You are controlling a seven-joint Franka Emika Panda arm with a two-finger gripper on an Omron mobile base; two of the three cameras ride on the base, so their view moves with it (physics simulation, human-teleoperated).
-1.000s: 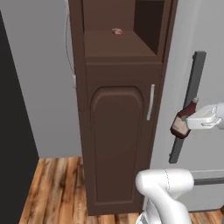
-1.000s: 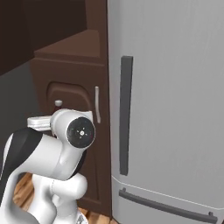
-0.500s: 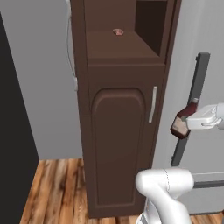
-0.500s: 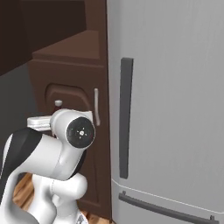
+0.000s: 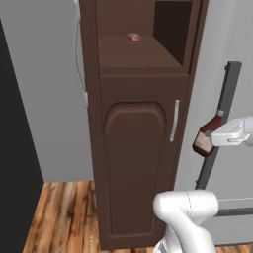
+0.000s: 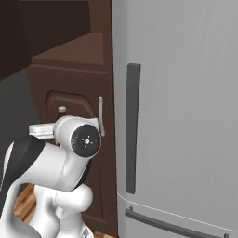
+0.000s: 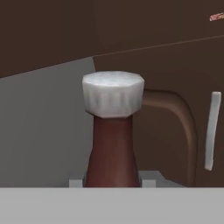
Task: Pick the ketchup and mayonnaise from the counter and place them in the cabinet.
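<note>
Since the earlier frames the base has crept closer, so the cabinet [image 5: 138, 148] looms larger; the claw [image 5: 213, 142] stays clamped on the ketchup [image 5: 207, 138], bottle tilted, cap uppermost. The open niche [image 5: 143, 49] lies up and to the claw's left, its shelf well above the bottle; the mayonnaise is nowhere visible

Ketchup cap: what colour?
Pale white, on the ketchup bottle's dark red-brown neck; clearest in the hand view.
</note>
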